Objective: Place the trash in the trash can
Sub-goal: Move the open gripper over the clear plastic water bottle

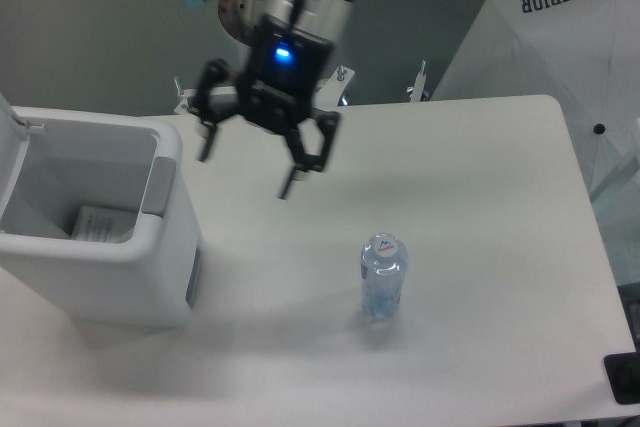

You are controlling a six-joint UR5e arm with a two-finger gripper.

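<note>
Counting: one packet (101,226) in the bin (120,257), one bottle (382,276) standing, gripper (246,171) spread.

This looks like a robot lab or test room, not a home. A plain white table (450,197) fills most of the view, and at 12 o'clock a robot arm (290,37) stands on a white metal post (290,72) fixed at the table's far edge. The floor behind is bare and grey. At 2 o'clock there is a white umbrella (560,37) with the printed word "SUPERIOR", like photo lighting equipment.
</note>
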